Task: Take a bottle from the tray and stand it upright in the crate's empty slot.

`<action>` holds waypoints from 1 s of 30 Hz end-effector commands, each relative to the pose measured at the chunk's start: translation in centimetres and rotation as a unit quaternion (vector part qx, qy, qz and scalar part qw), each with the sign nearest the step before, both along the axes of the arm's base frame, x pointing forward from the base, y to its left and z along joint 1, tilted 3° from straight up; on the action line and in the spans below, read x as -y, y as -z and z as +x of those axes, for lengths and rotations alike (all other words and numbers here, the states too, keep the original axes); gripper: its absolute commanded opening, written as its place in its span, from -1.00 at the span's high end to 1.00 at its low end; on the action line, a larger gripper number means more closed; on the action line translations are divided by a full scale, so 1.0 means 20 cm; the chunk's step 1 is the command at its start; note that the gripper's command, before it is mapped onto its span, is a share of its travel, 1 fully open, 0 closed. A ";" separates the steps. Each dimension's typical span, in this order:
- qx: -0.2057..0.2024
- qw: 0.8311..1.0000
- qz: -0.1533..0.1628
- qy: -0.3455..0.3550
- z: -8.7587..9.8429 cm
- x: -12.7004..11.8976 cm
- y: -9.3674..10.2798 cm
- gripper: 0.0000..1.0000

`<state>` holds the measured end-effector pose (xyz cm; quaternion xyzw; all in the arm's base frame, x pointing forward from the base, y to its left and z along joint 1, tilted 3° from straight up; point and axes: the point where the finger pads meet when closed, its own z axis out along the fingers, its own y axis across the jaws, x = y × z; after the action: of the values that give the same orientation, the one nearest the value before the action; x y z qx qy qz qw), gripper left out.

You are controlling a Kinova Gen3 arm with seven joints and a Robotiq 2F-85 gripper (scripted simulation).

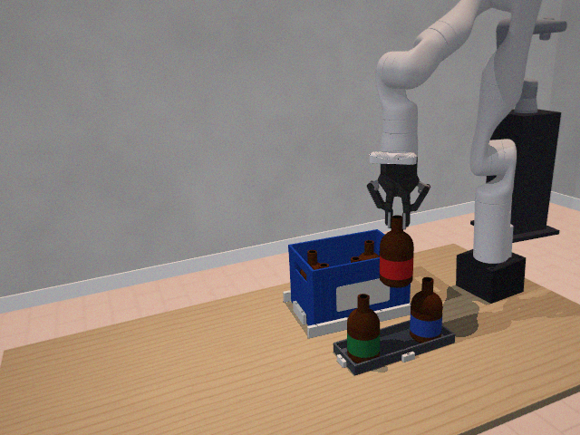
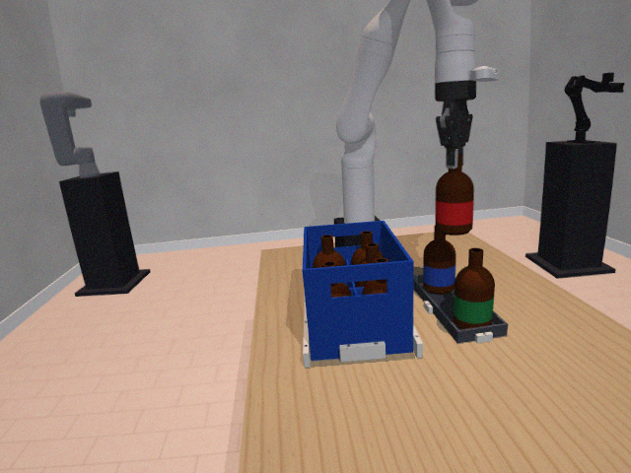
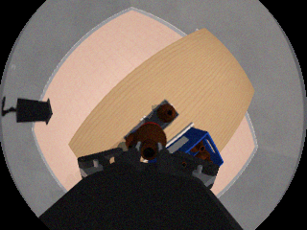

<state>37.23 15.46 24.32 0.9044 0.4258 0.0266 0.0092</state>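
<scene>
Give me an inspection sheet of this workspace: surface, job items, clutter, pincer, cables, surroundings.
Surface: wooden table top, bearing crate and tray.
Job's things: blue plastic crate holds brown bottles; dark shallow tray holds green-banded brown bottle and blue-banded brown bottle; red-banded brown bottle hangs upright above the tray.
Clutter: nothing seen.
Pincer: pincer shut on the red-banded bottle's neck.
Cables: nothing seen.
Surroundings: grey walls, tiled floor, black pedestals.
</scene>
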 end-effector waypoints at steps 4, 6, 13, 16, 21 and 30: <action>0.002 1.000 0.002 -0.001 0.00 -0.01 -0.03 1.00; 0.002 1.000 0.002 -0.001 0.00 -0.01 -0.04 1.00; 0.002 1.000 0.002 -0.001 0.00 -0.01 -0.07 1.00; 0.002 1.000 0.002 -0.001 0.00 -0.01 -0.07 1.00; 0.002 1.000 0.002 -0.001 0.00 -0.01 -0.07 1.00; 0.002 1.000 0.002 -0.001 0.00 -0.01 -0.07 1.00</action>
<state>37.19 15.56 25.73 0.9038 0.4269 0.0285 0.0083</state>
